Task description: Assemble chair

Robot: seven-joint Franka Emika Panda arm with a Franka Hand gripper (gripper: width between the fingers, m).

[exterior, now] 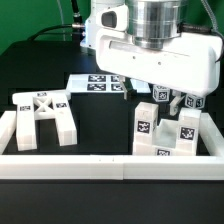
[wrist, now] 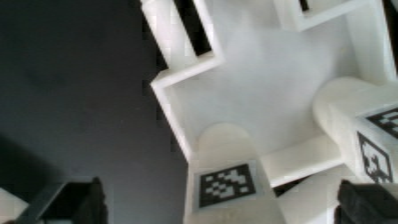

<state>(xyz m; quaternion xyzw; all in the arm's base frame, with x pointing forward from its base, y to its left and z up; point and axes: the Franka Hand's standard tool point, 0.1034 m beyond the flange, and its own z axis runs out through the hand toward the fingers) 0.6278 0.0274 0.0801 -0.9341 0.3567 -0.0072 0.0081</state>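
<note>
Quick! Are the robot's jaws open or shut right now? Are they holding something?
Gripper: jaws open wide, holding nothing, above the white chair parts.

We read no text, nos. or brand marks. Only signs: b/w square marker tags (exterior: 143, 126) on the chair parts (exterior: 160, 142) and the marker board (exterior: 95, 83). Wrist view: such tags (wrist: 226, 184) on white parts.
</note>
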